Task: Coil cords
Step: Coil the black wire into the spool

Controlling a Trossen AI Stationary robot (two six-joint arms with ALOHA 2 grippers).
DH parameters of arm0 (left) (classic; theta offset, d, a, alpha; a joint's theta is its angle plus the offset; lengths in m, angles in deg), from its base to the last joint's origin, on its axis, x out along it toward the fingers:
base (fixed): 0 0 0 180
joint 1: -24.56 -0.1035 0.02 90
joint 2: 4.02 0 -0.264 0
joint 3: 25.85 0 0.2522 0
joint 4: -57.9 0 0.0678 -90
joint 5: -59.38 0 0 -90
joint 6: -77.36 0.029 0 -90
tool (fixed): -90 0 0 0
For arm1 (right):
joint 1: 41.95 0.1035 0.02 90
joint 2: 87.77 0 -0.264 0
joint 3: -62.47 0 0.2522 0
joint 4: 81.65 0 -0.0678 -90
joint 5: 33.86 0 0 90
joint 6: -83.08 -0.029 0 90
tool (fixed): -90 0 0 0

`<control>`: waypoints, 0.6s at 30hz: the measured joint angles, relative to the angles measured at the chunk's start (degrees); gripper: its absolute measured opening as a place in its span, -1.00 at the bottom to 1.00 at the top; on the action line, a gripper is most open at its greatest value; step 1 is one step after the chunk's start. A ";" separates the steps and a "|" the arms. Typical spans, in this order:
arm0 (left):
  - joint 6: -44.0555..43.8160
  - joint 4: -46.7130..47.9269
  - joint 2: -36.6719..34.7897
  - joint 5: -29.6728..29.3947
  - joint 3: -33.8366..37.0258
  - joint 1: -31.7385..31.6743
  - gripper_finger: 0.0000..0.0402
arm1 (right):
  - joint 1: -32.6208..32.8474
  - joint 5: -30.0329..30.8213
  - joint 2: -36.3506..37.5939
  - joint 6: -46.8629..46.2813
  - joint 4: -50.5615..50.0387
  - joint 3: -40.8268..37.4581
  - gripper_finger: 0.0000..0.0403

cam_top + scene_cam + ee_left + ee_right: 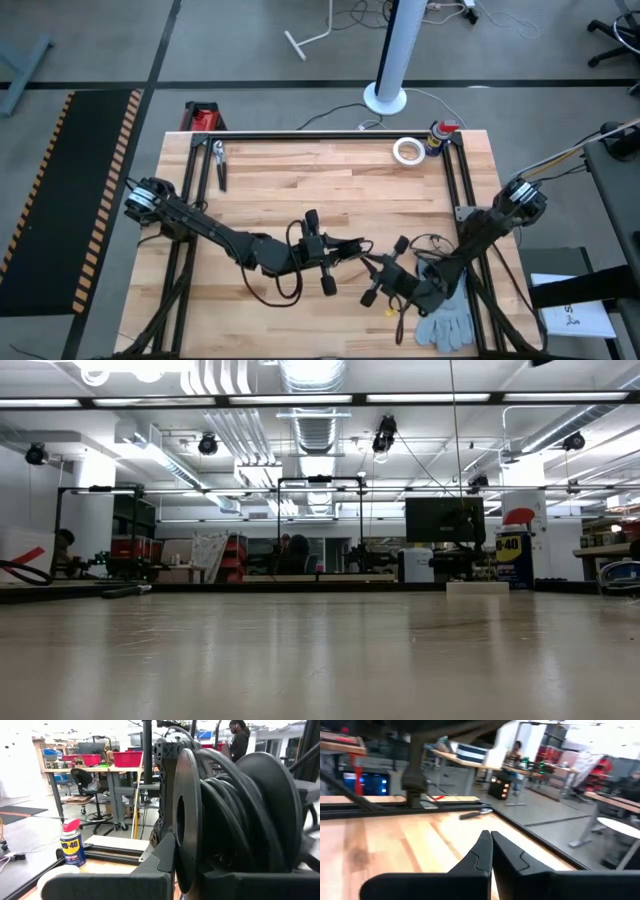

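High view, left gripper (322,252) spread by cord (345,247), right gripper (385,270) pressed together.

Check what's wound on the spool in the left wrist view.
The spool carries black cord, several turns between its flanges; hub and cord ends are hidden.

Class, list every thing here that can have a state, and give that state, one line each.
cord: wound in turns on a black spool
left tool: at the spool
right tool: shut, empty
tape roll: lying flat
spray can: upright
glove: lying flat
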 joint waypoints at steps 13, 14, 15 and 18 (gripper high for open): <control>-1.08 4.54 -0.02 -1.42 0.00 0.47 -1.00 | 0.91 -11.86 0.65 -8.57 2.14 -0.44 -1.00; -1.02 4.49 -0.02 -1.41 0.00 0.47 -1.00 | 0.28 -14.15 0.65 -8.55 3.52 -0.44 -1.00; -0.97 4.20 0.01 -1.40 0.00 0.47 -1.00 | -0.33 -15.54 0.47 -8.06 5.22 -0.44 -1.00; -0.50 2.30 0.01 -1.21 0.00 0.75 -1.00 | -1.90 -18.94 -1.12 -4.38 12.51 -0.44 -0.97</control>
